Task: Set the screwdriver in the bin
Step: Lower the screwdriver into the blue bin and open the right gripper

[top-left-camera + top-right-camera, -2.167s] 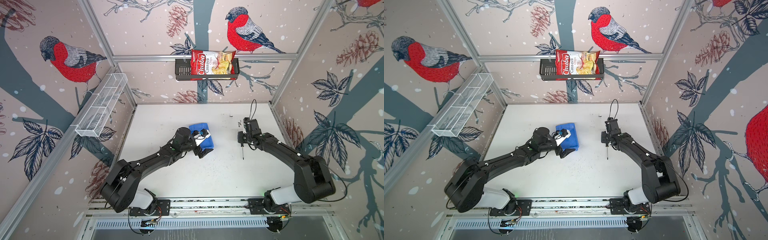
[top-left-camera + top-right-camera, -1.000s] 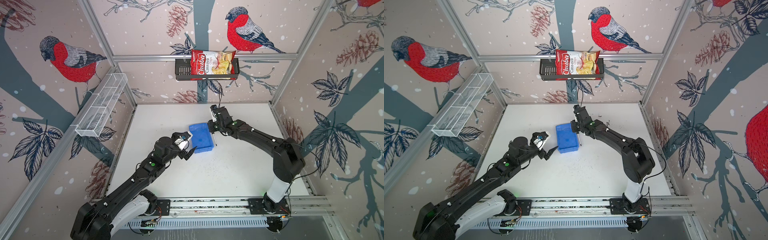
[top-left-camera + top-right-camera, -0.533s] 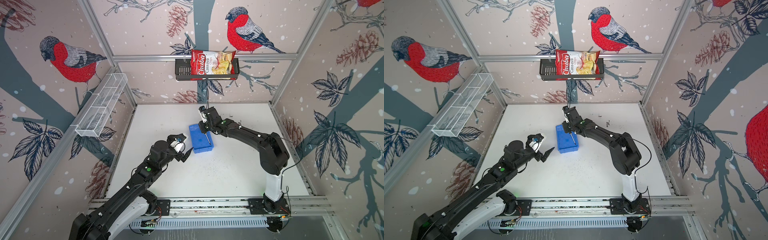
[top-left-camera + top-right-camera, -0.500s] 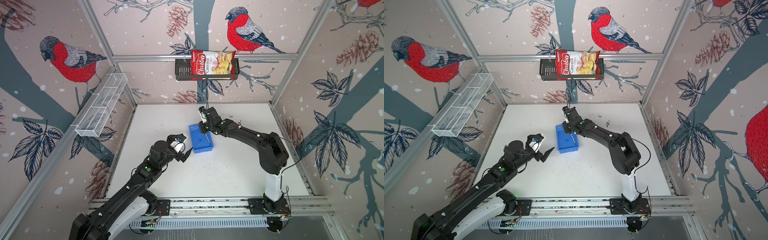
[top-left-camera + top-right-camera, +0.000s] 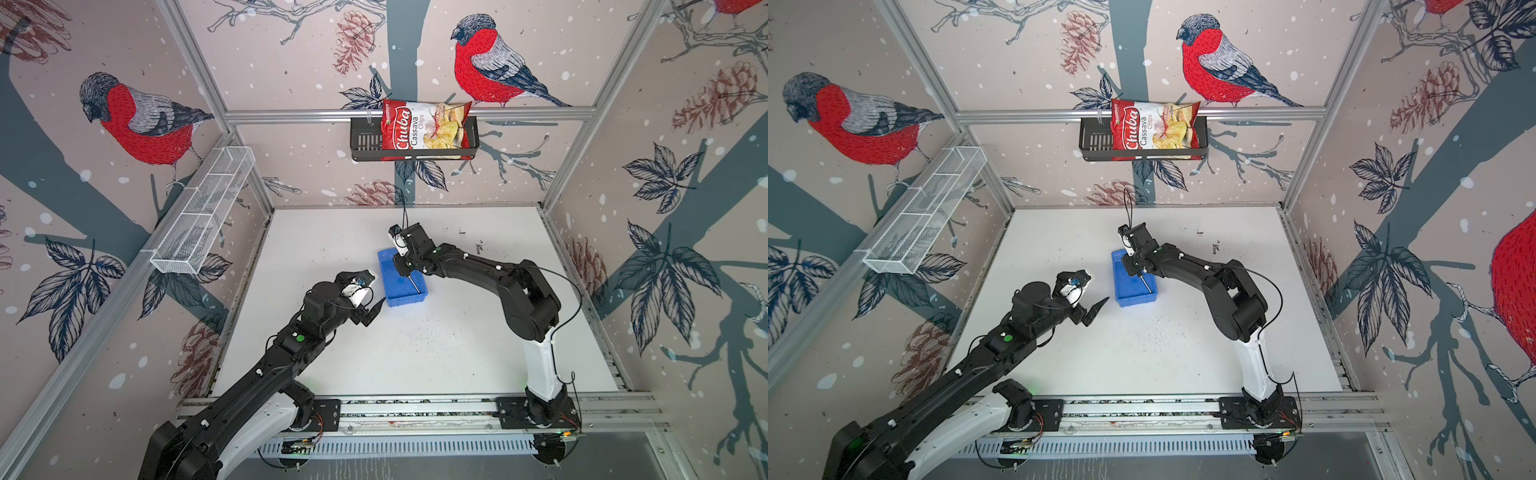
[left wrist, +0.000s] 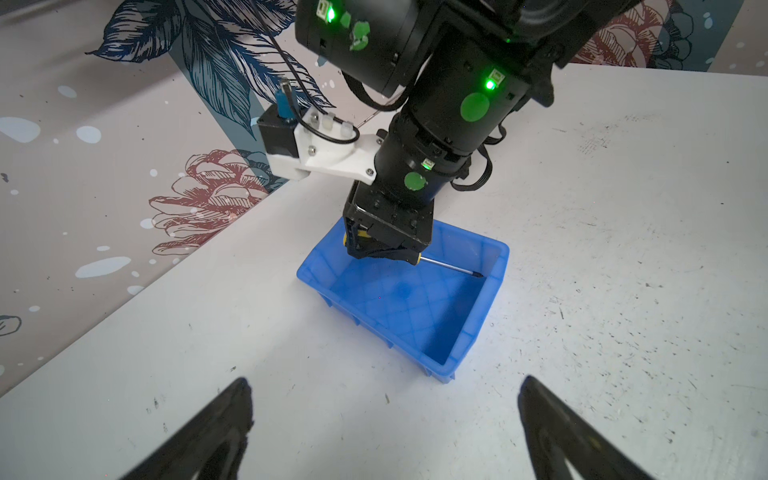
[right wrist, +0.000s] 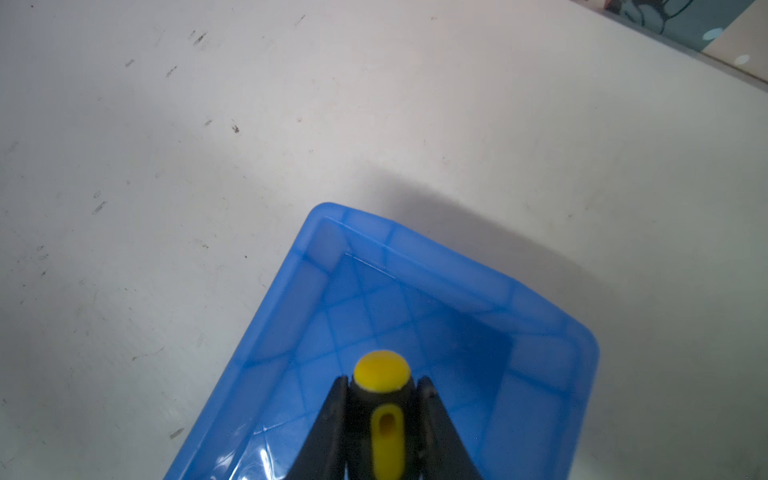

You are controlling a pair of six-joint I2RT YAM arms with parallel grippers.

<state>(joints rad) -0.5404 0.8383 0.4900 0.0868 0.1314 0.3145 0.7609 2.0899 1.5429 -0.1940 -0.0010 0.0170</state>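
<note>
Reaches in from the near right with the right arm (image 5: 469,266), with the white upper link rising from the base, the elbow bent high, the forearm stretched leftward past the middle and the wrist tipped down. Clamps the right gripper (image 7: 382,384) firmly on the handle of the screwdriver (image 7: 381,369), with a finger (image 7: 338,399) pressed to each side and the shaft slanting out beneath. Holds the left arm (image 5: 291,347) low, extended from the near left toward the centre, with the left gripper (image 6: 386,395) spread wide and gripping nothing.
</note>
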